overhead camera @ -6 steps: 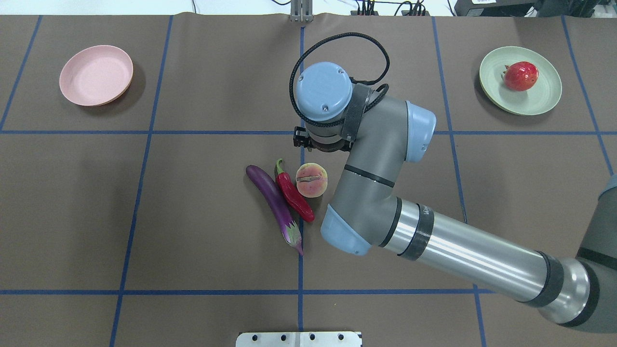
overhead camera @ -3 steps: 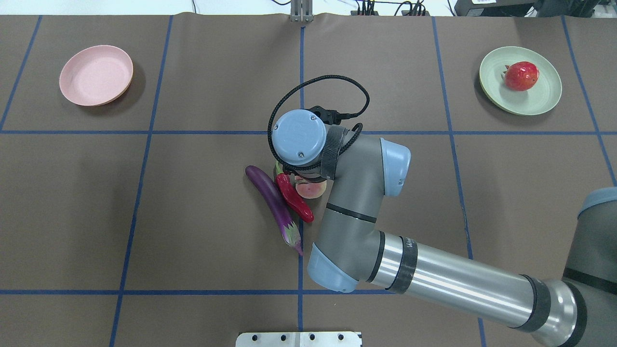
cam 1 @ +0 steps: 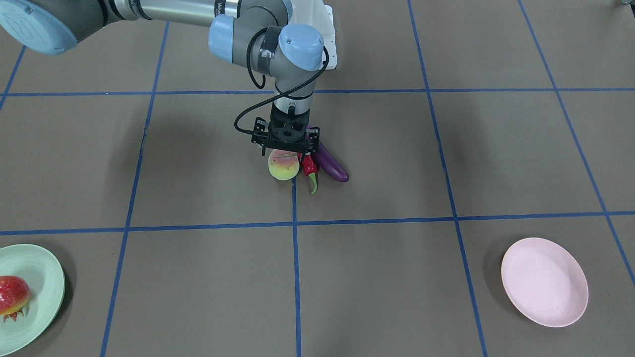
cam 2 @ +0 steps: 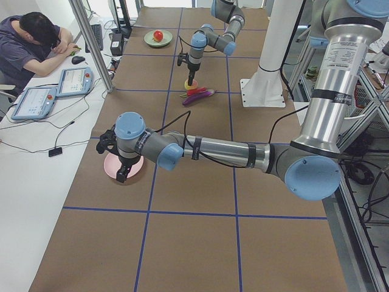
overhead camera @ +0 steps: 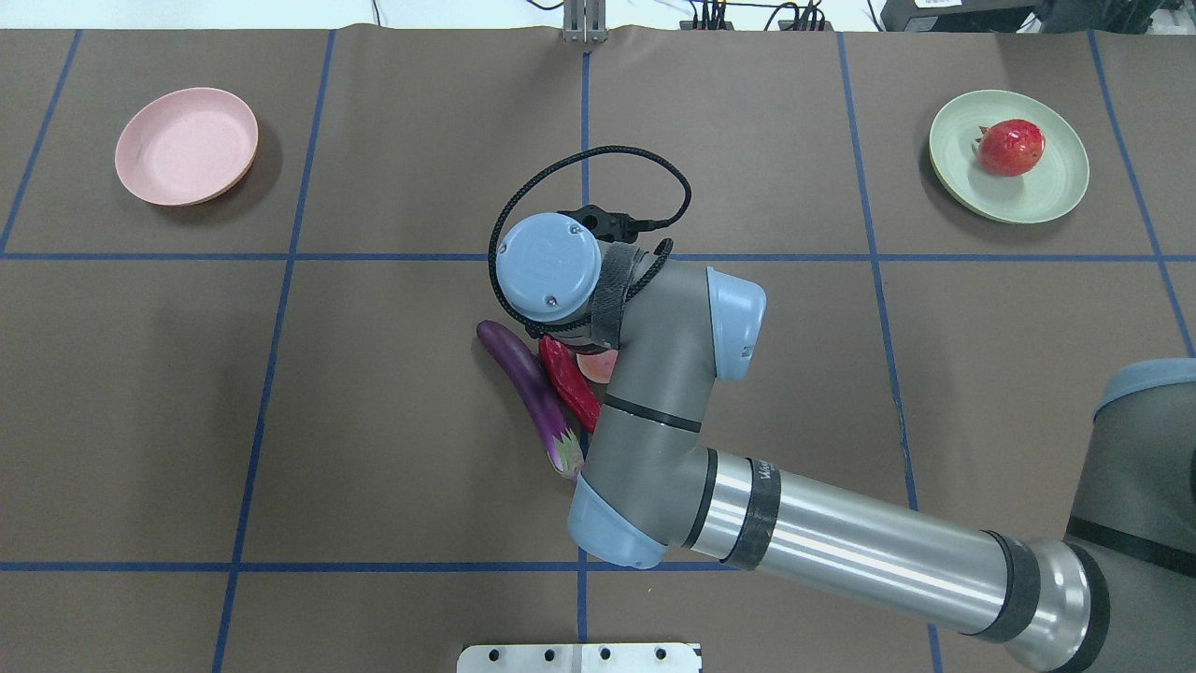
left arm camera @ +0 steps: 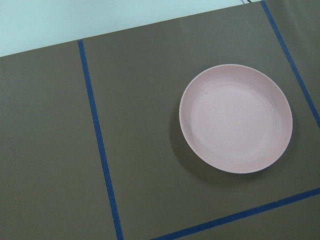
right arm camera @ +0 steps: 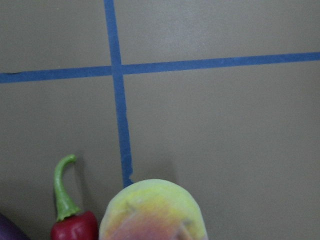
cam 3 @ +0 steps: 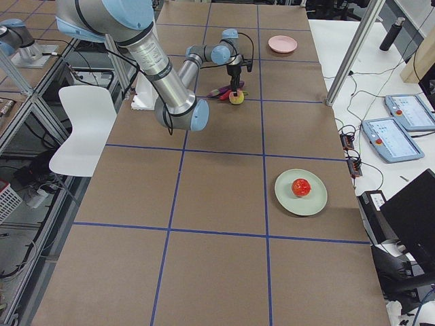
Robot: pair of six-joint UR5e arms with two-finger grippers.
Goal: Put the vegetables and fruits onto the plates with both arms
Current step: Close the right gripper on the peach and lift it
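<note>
The right pincer (cam 1: 283, 151) is held low over the peach (cam 1: 283, 166), its jaws spread to either side of the fruit's top. The left pincer (cam 2: 121, 175) is above the pale pink plate (overhead camera: 187, 145), spread wide open. On the brown desk (overhead camera: 392, 421), the speckled red pomegranate (overhead camera: 1010, 148) is carried by the mint plate (overhead camera: 1046, 201). At mid-desk the slim glossy purple eggplant (overhead camera: 523, 383) is lain against by the wrinkled red chili (overhead camera: 565, 379), with the yellow-green, pink-blushed peach just beside it. The lettering (overhead camera: 764, 470) on the right arm (overhead camera: 841, 537) cannot be read.
</note>
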